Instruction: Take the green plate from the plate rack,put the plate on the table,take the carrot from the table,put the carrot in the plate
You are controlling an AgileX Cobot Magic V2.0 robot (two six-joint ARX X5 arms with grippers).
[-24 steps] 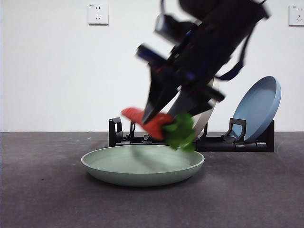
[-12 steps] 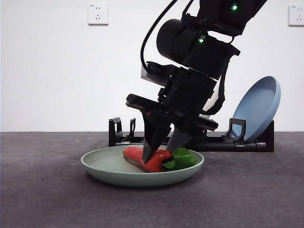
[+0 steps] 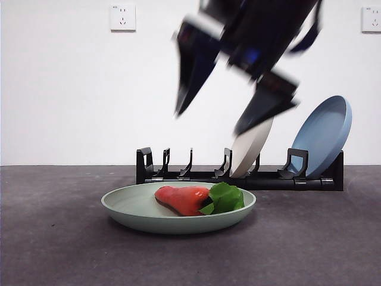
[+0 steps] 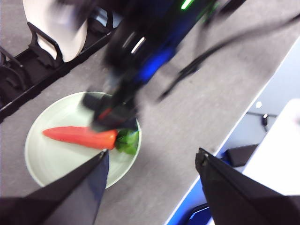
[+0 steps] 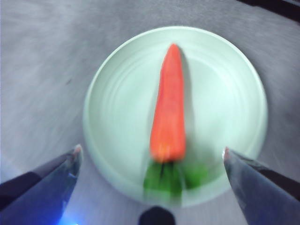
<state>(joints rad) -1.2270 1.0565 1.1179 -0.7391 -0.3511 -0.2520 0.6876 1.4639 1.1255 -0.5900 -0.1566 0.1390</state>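
Green plate (image 3: 143, 213): flat on the table (image 3: 53, 238), off the plate rack (image 3: 196, 176); carrot (image 3: 180, 199): lying in it, directly beneath the right gripper (image 3: 235, 101), jaws spread, empty; left gripper (image 4: 152, 161): spread, aside; task judged complete.

Legible text, labels, brands, numbers, signs: none. The two wall sockets (image 3: 122, 17) carry a small mark at their upper edge (too small to read). The green plate (image 3: 128, 208), the carrot (image 3: 181, 199), the plate rack (image 3: 196, 176) and the blurred right gripper (image 3: 229, 95) show no readable lettering.
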